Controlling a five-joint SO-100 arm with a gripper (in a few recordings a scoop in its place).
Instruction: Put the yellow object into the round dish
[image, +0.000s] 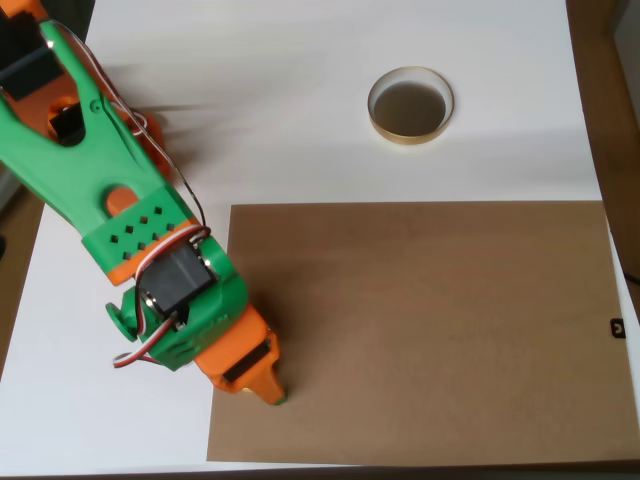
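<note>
From above, my green and orange arm (120, 190) comes in from the top left and reaches down over the white counter (300, 120). My jaws (262, 388) point down at the left edge of a big brown board (430, 330) that lies flat on the counter. I cannot tell if my jaws are wide or narrow, because my own arm covers them. I cannot see the yellow object. The round dish (410, 105) sits far off to the upper right, on the white counter just above the board.
</note>
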